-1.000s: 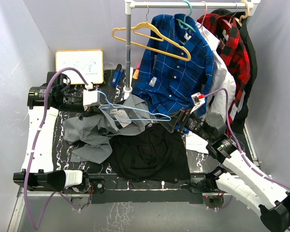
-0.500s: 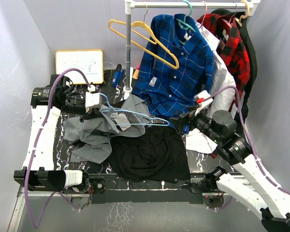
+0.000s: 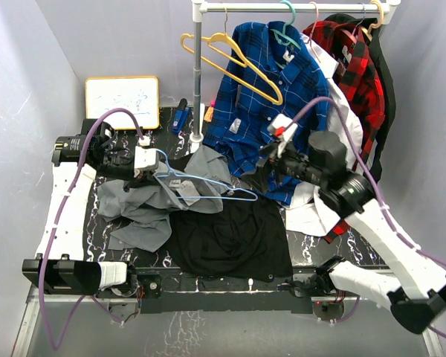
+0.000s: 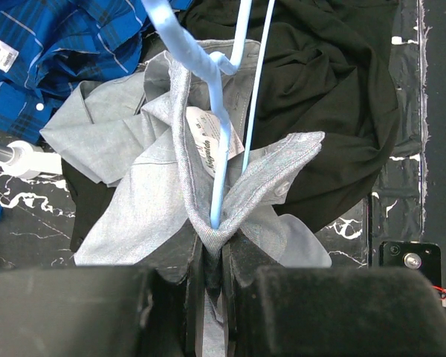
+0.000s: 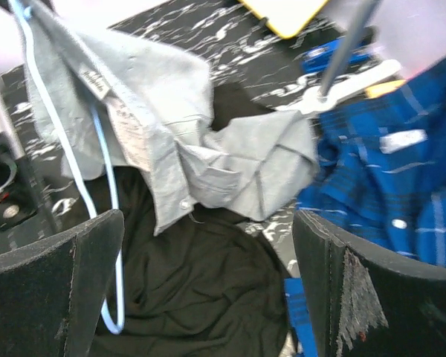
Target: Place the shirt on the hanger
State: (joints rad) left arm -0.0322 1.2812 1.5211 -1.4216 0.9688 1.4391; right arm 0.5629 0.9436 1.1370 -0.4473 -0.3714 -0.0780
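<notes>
The left hand (image 4: 212,260) is pinching the grey shirt's (image 4: 141,201) collar around the light-blue hanger (image 4: 223,149), which is lying left-to-right over the bench's (image 3: 97,230) left-middle. The right hand (image 5: 208,216) is gaping wide, empty.

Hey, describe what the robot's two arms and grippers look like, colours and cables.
Both the left arm and the right arm are white shells with black joints, each trailed by a purple cable. White camera blocks sit at the wrists. The left gripper and right gripper have broad black fingers, the right's scuffed grey.
</notes>
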